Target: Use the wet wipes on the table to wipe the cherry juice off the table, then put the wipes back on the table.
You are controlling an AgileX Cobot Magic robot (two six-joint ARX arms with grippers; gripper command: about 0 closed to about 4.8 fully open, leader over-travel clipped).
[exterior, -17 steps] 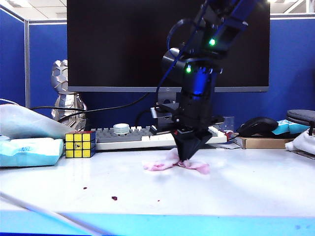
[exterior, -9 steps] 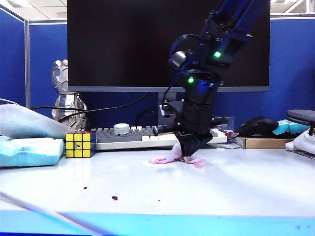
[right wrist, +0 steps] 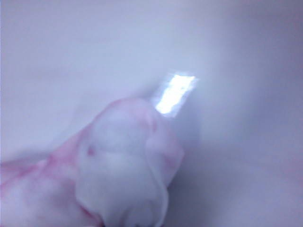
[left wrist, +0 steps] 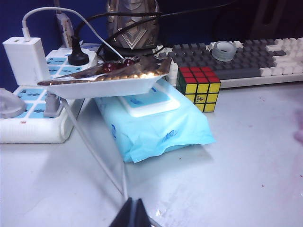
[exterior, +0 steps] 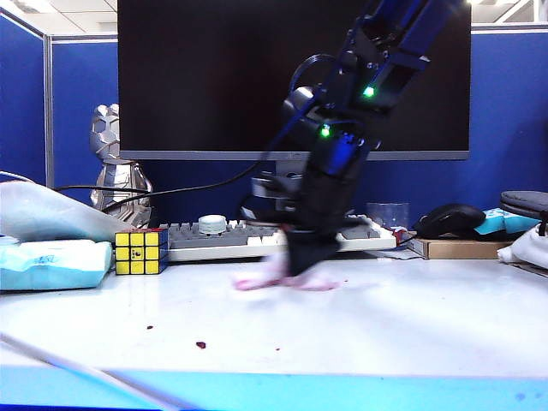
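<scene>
The right gripper (exterior: 301, 267) points down at the table (exterior: 428, 317), its jaws closed tight on the wet wipes (exterior: 274, 281), one pink-stained wad pressed against the white top and trailing out to both sides of the tips. In the right wrist view the wad (right wrist: 123, 175) fills the near field, blurred, with the glossy surface behind it.

The left gripper (left wrist: 134, 213) hangs well off to the side, jaws closed together with nothing between them, above bare tabletop.

Toward the camera from the right gripper lie three small dark specks of cherry juice (exterior: 199, 345) near the light blue front edge. On the far side of it runs one keyboard (exterior: 223, 240), with one puzzle cube (exterior: 139, 252) beside that and one pale blue packet (left wrist: 156, 120) next to the cube. A shallow dish (left wrist: 106, 78) rests on the packet, holding two cherries (left wrist: 118, 65).

Behind stands one dark monitor (exterior: 214, 77) against blue partition walls, with a silver figure (exterior: 116, 167) to one side and a mouse (exterior: 448, 219) to the other.
</scene>
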